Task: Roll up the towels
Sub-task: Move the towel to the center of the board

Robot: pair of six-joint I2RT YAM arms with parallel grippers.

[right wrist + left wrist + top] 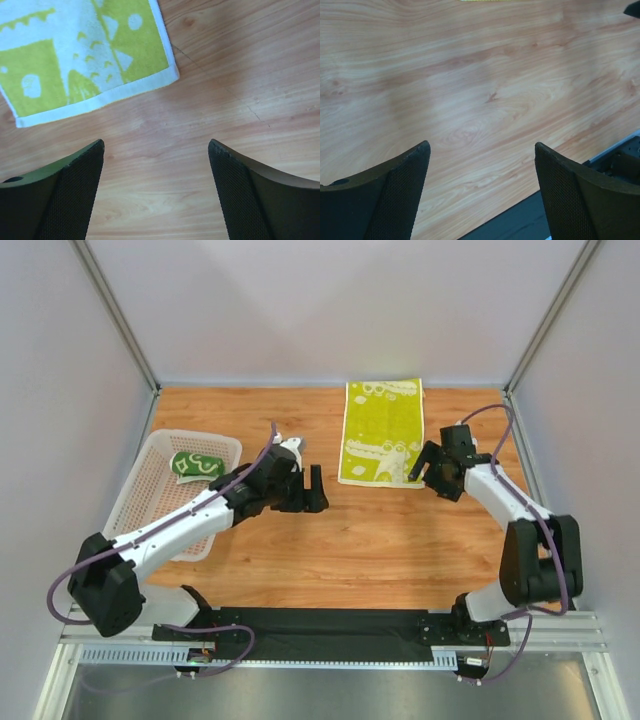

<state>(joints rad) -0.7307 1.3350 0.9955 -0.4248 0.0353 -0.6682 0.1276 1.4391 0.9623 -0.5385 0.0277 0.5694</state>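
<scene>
The yellow and lime-green towel (382,432) lies flat and unrolled on the far middle of the wooden table. Its near corner shows in the right wrist view (75,55). My right gripper (426,471) (156,145) hovers just right of that towel's near right corner, open, with only bare wood between its fingers. The dark green towel (196,464) sits rolled up inside the white basket (140,502) at the left. My left gripper (308,498) (482,147) is over the table's middle, between the basket and the flat towel, open and holding nothing.
The basket stands along the left edge of the table. A black mounting strip (330,625) (530,220) runs along the near edge by the arm bases. White walls with metal posts enclose the table on three sides.
</scene>
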